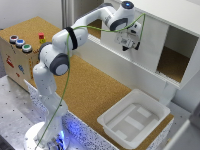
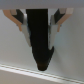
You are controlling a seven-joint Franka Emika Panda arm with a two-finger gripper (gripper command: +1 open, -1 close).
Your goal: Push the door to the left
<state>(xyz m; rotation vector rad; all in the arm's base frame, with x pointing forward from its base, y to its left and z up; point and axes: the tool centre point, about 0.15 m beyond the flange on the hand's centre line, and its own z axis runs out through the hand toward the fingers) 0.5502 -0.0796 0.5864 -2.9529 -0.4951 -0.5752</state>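
The claw (image 1: 131, 45), fingers part open and gripping nothing, rests against the door (image 1: 142, 47), which covers the cabinet's (image 1: 187, 20) middle. Maintain 1 steady lateral contact; avoid slipping off the panel.

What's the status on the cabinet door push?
Gripper up against the door; jaws' state part open. Door covers the cabinet's middle; both ends are open. Nothing blocking.
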